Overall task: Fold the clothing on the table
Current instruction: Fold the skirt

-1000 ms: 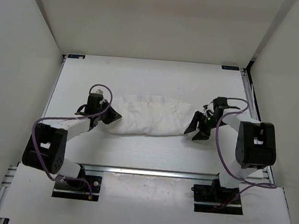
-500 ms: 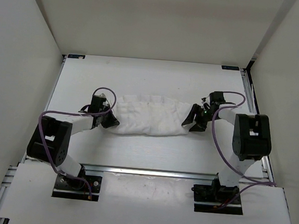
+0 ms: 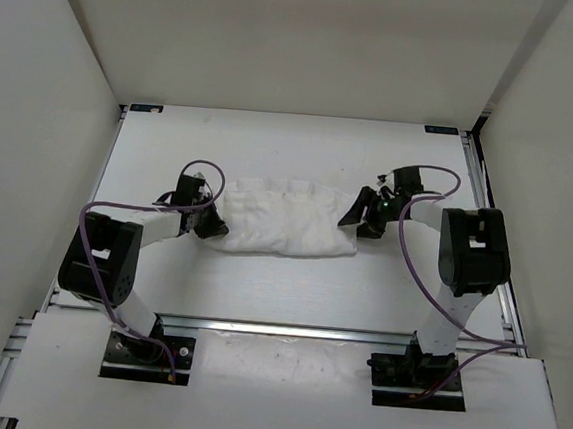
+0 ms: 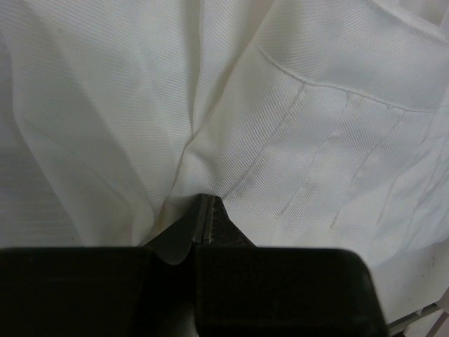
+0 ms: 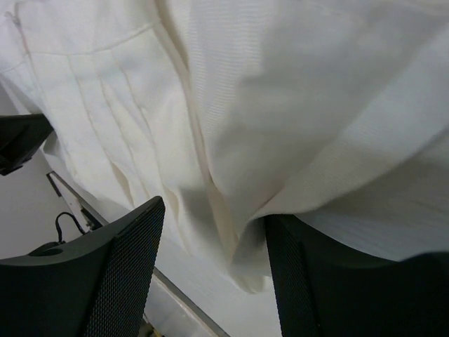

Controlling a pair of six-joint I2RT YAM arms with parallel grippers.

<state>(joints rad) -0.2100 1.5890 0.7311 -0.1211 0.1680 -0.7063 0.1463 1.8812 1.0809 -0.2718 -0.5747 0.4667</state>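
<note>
The table (image 3: 260, 292) fills the middle of the top view. On it the clothing (image 3: 284, 224) lies at the centre as one bunched, wrinkled band. I judge the fold well under way: a fairly straight front edge shows, and smoothing and folding over are left. Counted: one table, one piece of clothing, two grippers. The left gripper (image 3: 212, 227), at the band's left end, is pressed together, pinching fabric. The right gripper (image 3: 361, 219), at the right end, stands spread with cloth between its fingers.

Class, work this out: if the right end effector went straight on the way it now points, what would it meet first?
The clothing. The open right end effector faces its bunched edge, fabric lying between the fingers; how near is unclear.
</note>
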